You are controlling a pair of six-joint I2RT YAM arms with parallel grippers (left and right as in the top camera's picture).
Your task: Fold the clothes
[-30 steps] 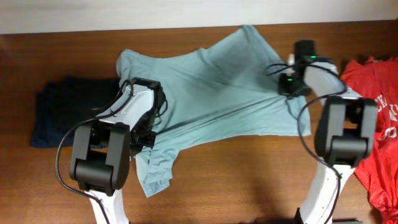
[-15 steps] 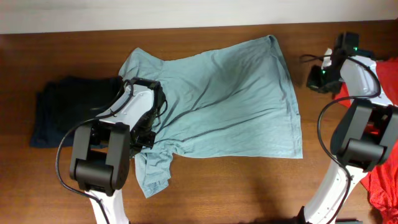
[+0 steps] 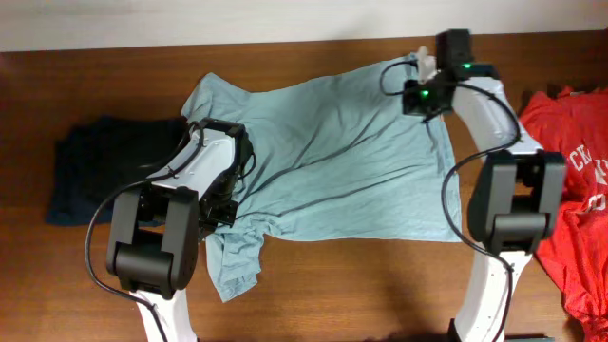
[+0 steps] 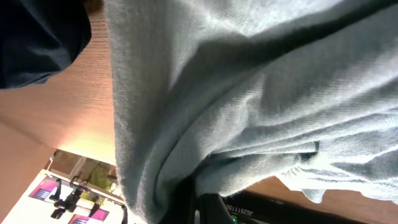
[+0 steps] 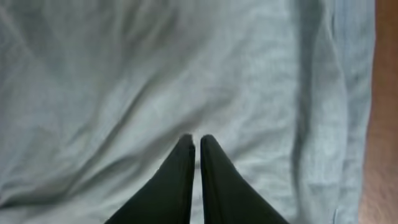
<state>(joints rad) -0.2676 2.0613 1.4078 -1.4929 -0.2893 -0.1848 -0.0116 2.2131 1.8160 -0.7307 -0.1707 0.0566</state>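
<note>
Far left: navy shirt [image 3: 95, 166], crumpled in a heap on the desk [image 3: 380, 294], just beside the grey shirt's left edge (touching or not, cannot tell).

Next: left arm [image 3: 180, 214] lying over the left side of the grey shirt [image 3: 342, 161]. Left gripper [image 4: 196, 202] hidden beneath the arm from overhead. In the wrist view, jaws pressed together on a bunch of grey cloth, with folds running into them from above. Bare desk and a dark patch of navy cloth at the upper left of that view.

Centre: grey shirt spread flat across the middle of the desk, wrinkled, creases running diagonally toward the left arm. One sleeve [image 3: 233, 266] trailing toward the near edge below that arm. Hem along the right side, fairly straight.

Right of centre: right gripper [image 5: 194, 138] over the shirt's upper right corner (green light showing on the wrist). Jaws all but pressed together, only a thin slit between them, with no cloth seen in it. Hem and a strip of desk at the right of that view.

Far right: red shirt [image 3: 570, 190] with white lettering, rumpled, partly cut off by the frame, apart from the grey one.
</note>
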